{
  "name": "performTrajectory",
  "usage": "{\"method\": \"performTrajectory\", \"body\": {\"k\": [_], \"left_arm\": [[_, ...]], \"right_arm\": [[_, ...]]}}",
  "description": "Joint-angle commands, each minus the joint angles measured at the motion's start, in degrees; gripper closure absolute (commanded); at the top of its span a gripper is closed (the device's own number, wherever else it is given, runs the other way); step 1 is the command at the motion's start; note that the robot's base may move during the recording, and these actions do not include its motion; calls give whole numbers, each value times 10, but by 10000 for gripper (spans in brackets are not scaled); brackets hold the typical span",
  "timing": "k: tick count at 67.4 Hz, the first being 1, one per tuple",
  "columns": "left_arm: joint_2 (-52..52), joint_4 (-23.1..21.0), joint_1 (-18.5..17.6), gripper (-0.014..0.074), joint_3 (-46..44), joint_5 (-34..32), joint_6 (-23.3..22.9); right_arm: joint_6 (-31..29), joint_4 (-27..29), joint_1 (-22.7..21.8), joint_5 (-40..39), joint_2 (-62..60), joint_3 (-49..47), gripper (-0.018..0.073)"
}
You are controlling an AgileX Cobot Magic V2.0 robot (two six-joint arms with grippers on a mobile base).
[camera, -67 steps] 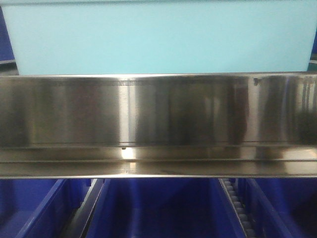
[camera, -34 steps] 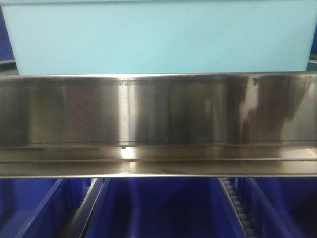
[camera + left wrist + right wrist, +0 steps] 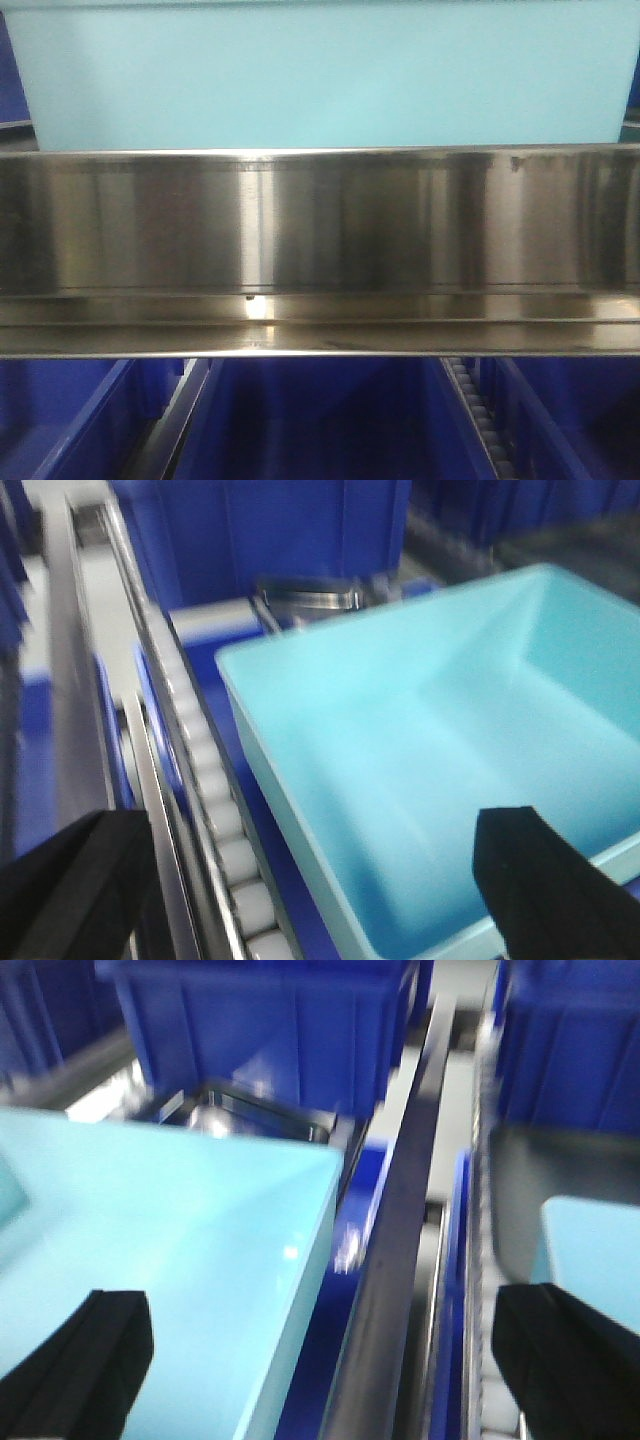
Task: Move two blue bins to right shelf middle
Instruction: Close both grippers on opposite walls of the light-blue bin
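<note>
Stainless steel shelf rail (image 3: 320, 240) fills the front view, with a light blue bin (image 3: 320, 75) sitting just above it and dark blue bins (image 3: 320, 420) on the level below. The left pincer (image 3: 310, 900) is spread wide, its black fingers either side of the bin's left wall, one near the roller track (image 3: 215, 810); it grips nothing. The right pincer (image 3: 325, 1370) is likewise released, straddling the bin's right wall and a metal divider (image 3: 390, 1260). A second light blue bin (image 3: 595, 1250) lies beyond the divider.

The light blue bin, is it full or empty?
Empty where visible: the left wrist view looks into the light blue bin and shows only its bare floor and walls.
</note>
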Motion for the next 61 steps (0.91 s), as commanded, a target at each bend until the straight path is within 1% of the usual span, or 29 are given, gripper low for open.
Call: {"method": "performTrajectory", "body": {"k": [1, 7, 13, 22, 28, 31, 39, 47, 61], "left_arm": [[60, 8, -4, 48, -61, 56, -22], [122, 9, -4, 48, -120, 107, -26], [182, 9, -4, 48, -173, 153, -50], [252, 9, -4, 48, -224, 202, -76], [291, 19, -4, 48, -249, 230, -100], [307, 23, -4, 48, -256, 233, -100], [340, 37, -4, 48, -260, 233, -119], [367, 37, -4, 48, -260, 233, -124], [401, 37, -4, 50, -260, 233, -124]], "right_arm": [[-2, -1, 1, 67, 60, -61, -10], [-2, -1, 1, 140, 123, -135, -10], [-2, -1, 1, 200, 178, -194, -10], [9, -1, 1, 254, 252, -259, -10], [27, -4, 1, 287, 292, -290, -10], [31, -5, 1, 300, 306, -299, -10], [34, -5, 6, 302, 341, -313, -10], [34, -6, 16, 302, 368, -313, -10], [40, -6, 16, 300, 408, -313, -10]]}}
